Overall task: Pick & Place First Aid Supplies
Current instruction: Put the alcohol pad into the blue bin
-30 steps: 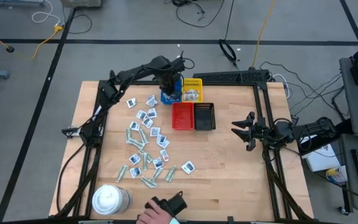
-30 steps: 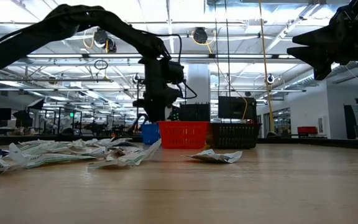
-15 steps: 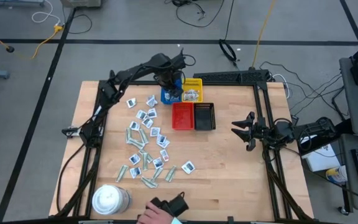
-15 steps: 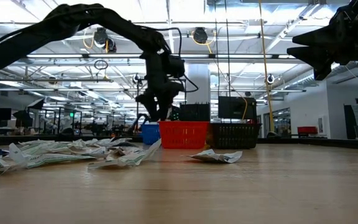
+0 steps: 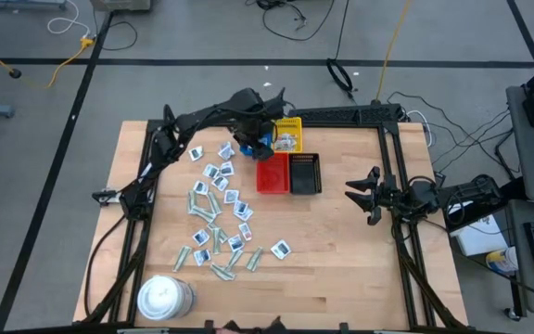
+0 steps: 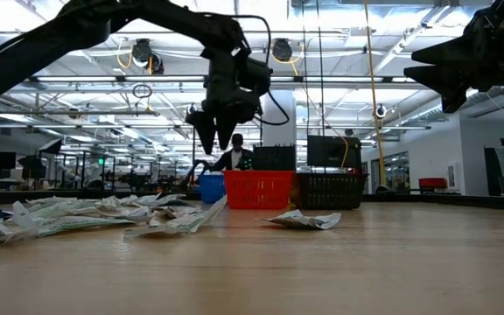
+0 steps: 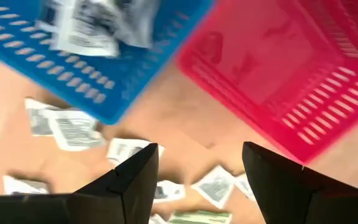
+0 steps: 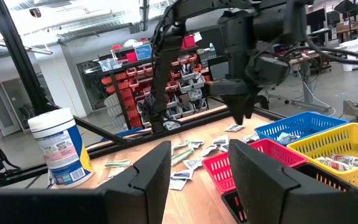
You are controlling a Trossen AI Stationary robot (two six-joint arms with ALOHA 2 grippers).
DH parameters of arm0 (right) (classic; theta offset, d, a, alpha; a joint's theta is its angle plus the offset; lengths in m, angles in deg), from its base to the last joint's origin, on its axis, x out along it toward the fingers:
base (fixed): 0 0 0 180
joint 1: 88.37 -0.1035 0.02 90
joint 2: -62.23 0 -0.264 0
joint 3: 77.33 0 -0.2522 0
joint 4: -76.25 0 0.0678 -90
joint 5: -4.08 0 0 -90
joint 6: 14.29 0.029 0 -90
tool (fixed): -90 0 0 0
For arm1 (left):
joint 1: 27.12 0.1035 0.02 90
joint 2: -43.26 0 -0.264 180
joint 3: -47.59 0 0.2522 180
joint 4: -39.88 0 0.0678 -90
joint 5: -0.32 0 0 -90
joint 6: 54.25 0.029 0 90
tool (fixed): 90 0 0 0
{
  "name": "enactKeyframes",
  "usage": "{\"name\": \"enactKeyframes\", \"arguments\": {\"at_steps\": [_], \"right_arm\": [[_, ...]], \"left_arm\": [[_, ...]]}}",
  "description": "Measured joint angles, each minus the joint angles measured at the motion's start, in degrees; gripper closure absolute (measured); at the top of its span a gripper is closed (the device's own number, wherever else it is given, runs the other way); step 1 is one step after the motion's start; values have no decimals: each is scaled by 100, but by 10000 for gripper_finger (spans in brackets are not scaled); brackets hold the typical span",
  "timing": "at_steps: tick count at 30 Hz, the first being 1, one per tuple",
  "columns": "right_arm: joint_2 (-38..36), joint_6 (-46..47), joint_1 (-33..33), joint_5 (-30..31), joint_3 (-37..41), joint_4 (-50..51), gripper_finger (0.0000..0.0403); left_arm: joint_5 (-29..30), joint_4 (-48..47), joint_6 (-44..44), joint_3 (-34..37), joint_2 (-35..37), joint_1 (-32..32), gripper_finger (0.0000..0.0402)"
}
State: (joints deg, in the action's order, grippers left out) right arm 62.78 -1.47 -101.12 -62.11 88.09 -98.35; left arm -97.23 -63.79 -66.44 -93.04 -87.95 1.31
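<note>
The left gripper (image 6: 220,131) hangs in the air above the blue tray (image 5: 251,145), its two fingers parted and nothing between them. Its wrist camera looks down past those fingers onto the corner where the blue tray meets the red tray (image 7: 278,68), with bare tabletop in the gap. White packets (image 7: 92,25) lie inside the blue tray, directly below the gripper and well clear of its fingertips (they blur together in that view, so I cannot count them).

The rest of the first aid supplies (image 5: 219,218) are scattered loose on the wooden table (image 5: 341,260), spreading from just beside the blue tray toward the near edge. There are roughly two dozen of them, a mix of white squares with dark marks and narrow grey-green strips; an exact count is not possible where they overlap. One square lies a little apart from the heap on the side towards the right arm.

Four trays sit in a two-by-two block: blue and yellow tray (image 5: 288,134) at the back, red and black tray (image 5: 305,173) in front. The yellow one also holds some packets.

One round white wipes tub (image 5: 165,297) stands at the near left corner.

The right gripper (image 5: 360,195) waits in the air over the table's right side, its fingers apart and empty.
</note>
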Motion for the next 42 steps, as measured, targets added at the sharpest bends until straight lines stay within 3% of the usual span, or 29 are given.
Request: {"name": "enactKeyframes", "arguments": {"at_steps": [8,17,27,34,42], "right_arm": [[0,0,0,0,0,-2,248],[0,-1,0,0,0,-5,248],[0,0,0,1,0,-2,248],[0,-2,0,0,-2,-2,248],[0,-2,2,0,0,-2,248]], "left_arm": [[10,369,-290,335,445,-495,163],[4,1988,-1008,2423,1876,-1334,163],[-54,2978,-2213,4315,3241,-2580,163],[-98,2982,-2707,4812,3631,-3321,163],[-100,3046,-3012,4893,3558,-3810,163]]}}
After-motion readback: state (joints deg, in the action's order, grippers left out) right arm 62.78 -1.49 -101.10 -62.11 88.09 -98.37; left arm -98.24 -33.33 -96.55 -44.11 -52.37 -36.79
